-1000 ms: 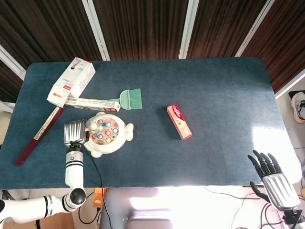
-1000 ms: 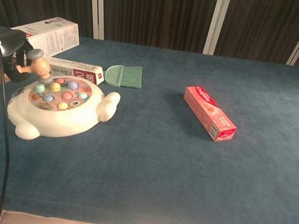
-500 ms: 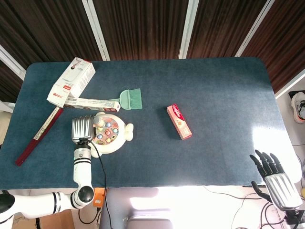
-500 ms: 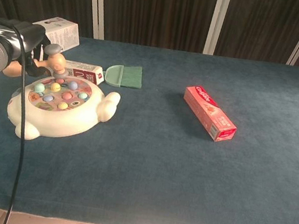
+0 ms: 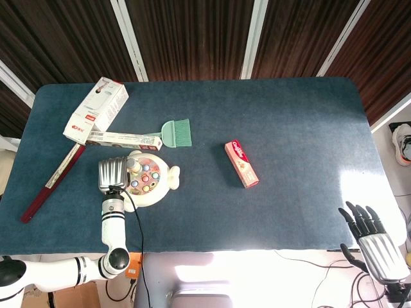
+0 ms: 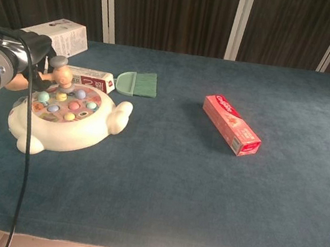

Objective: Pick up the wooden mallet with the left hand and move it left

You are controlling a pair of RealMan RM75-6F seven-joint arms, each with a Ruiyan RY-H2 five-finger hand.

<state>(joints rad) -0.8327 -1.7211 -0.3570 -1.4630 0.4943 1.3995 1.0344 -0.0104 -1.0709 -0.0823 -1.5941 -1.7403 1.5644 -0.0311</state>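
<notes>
The wooden mallet (image 6: 63, 75) is gripped by my left hand (image 6: 20, 52) above the left rim of a white peg toy (image 6: 69, 125). Its tan head pokes out to the right of my fingers, and a tan end (image 6: 12, 80) shows below the hand. From the head view the back of my left hand (image 5: 110, 174) covers most of the mallet; only a pale tip (image 5: 133, 166) shows over the toy (image 5: 154, 187). My right hand (image 5: 375, 242) hangs off the table's near right corner, fingers spread and holding nothing.
A green brush (image 5: 176, 133) lies behind the toy, with a long carton (image 5: 122, 138) and a white box (image 5: 96, 109) to its left. A dark red stick (image 5: 51, 183) lies at the left edge. A red toothpaste box (image 5: 241, 164) sits mid-table.
My left hand has carried the mallet a little to the right and further over the toy. My right hand has barely moved in the head view.
</notes>
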